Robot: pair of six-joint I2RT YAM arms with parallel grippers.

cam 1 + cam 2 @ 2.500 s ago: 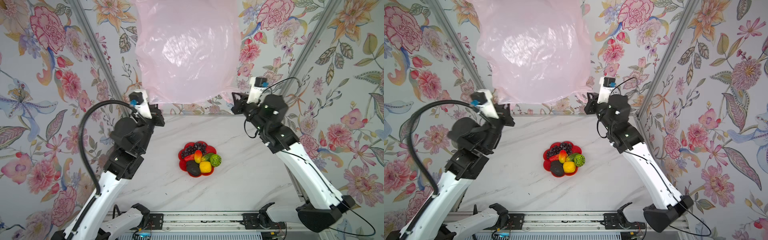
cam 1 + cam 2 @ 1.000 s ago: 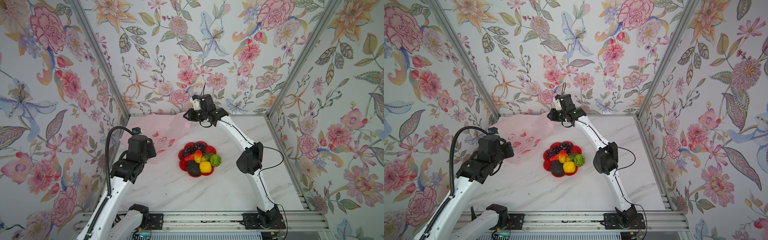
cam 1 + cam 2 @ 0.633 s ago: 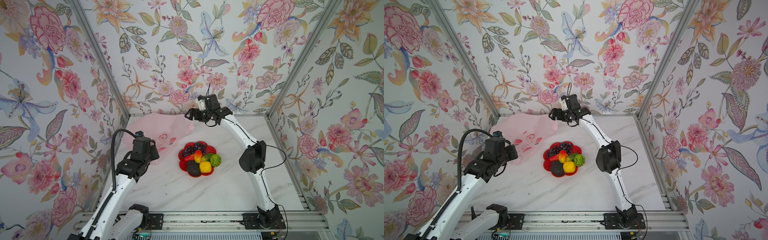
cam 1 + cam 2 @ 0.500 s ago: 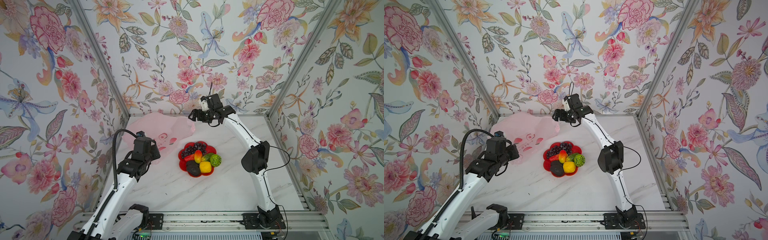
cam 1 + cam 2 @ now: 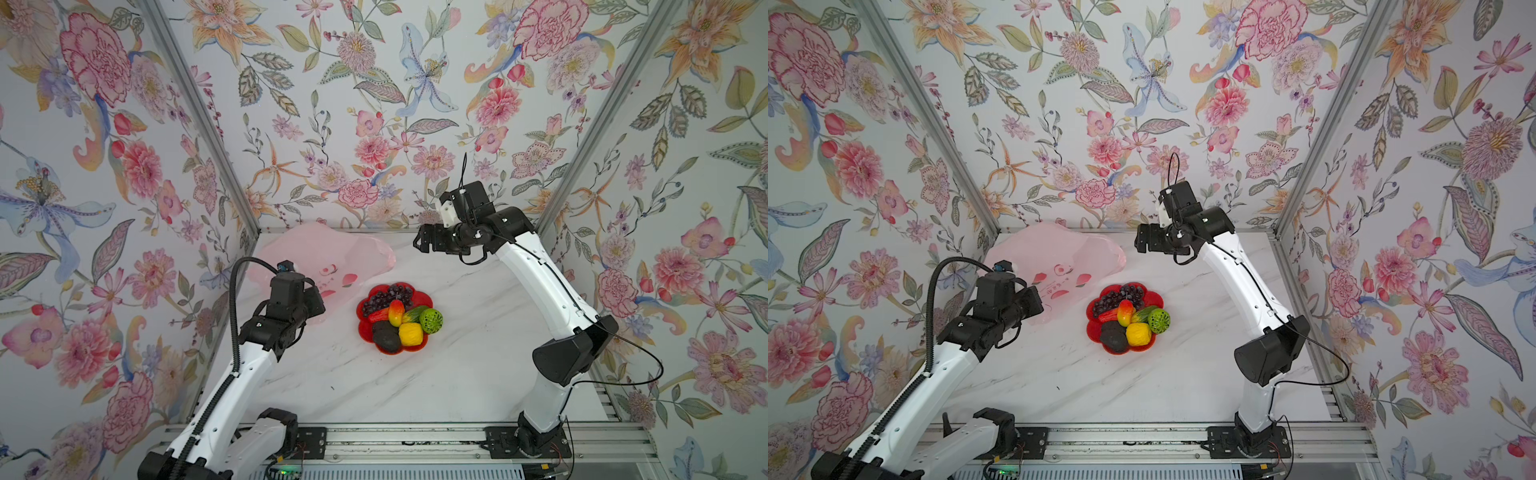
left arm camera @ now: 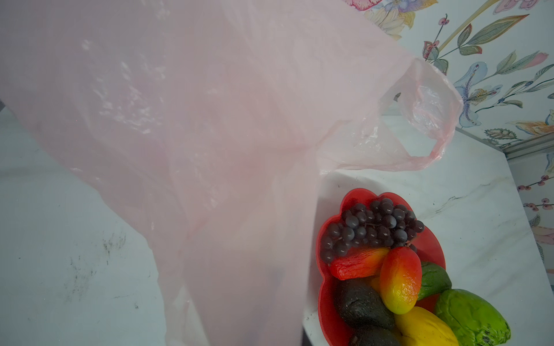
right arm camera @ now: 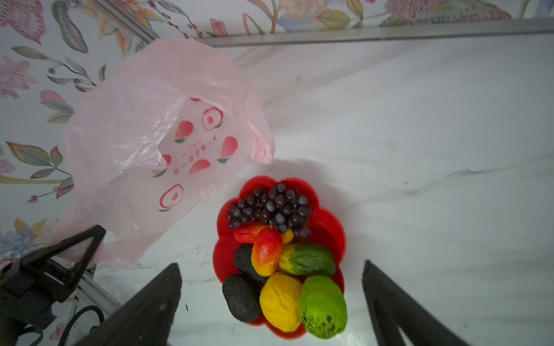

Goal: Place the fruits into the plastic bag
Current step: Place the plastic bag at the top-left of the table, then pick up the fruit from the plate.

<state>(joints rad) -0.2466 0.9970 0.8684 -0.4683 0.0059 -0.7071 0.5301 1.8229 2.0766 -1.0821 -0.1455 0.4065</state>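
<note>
plastic bag [image 5: 328, 253] slumped on the table [image 5: 415, 382] at the far left corner, against the wall, near edge lifted. left fingers [image 7: 81, 248] pressed together, pinching that lifted edge. fruits [image 5: 395, 313] heaped on the red plate [image 5: 426, 297] mid-table, just beside the bag, none in it. right fingers [image 7: 156, 299] spread wide, empty, hanging above the table past the plate's far side, clear of the bag.
</note>
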